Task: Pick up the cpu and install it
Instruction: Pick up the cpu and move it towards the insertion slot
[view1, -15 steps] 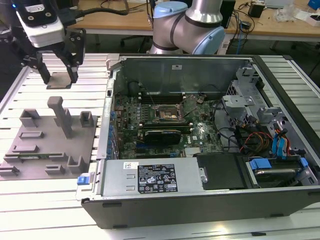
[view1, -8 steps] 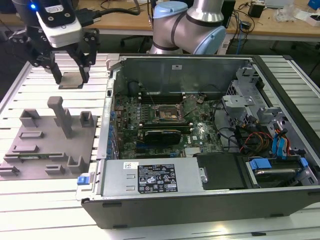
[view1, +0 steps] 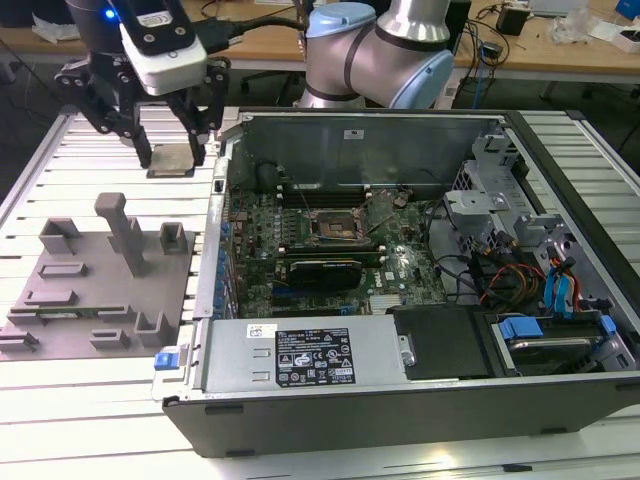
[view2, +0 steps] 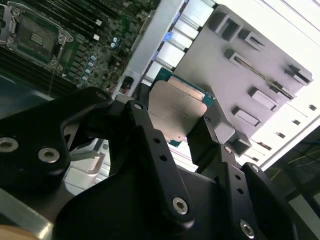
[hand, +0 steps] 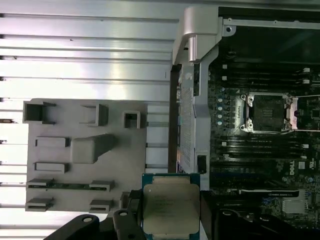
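Over the silver slatted metal table (view1: 90, 185), near the grey plastic fixture plate (view1: 100, 300) and open dark computer case (view1: 400, 400), my black gripper (view1: 172, 148) clamps the flat silvery square cpu (view1: 172, 162), seemingly lifted clear.

My pincer (view1: 172, 158) hangs above the tabletop (view1: 70, 400), and the cpu (view2: 177, 112) is clamped between its fingers. Lower than my pincer, and nearer the camera in the exterior view, the fixture plate (view1: 100, 300) rests on the tabletop. To the exterior view's right of my pincer, just beside the plate, the open computer case (view1: 400, 135) also sits on the tabletop. Inside the case lies the motherboard (view1: 400, 270), and on it the socket (view1: 334, 228), well apart from my pincer on that same side. The case wall (hand: 192, 115) stands between the plate and the motherboard.
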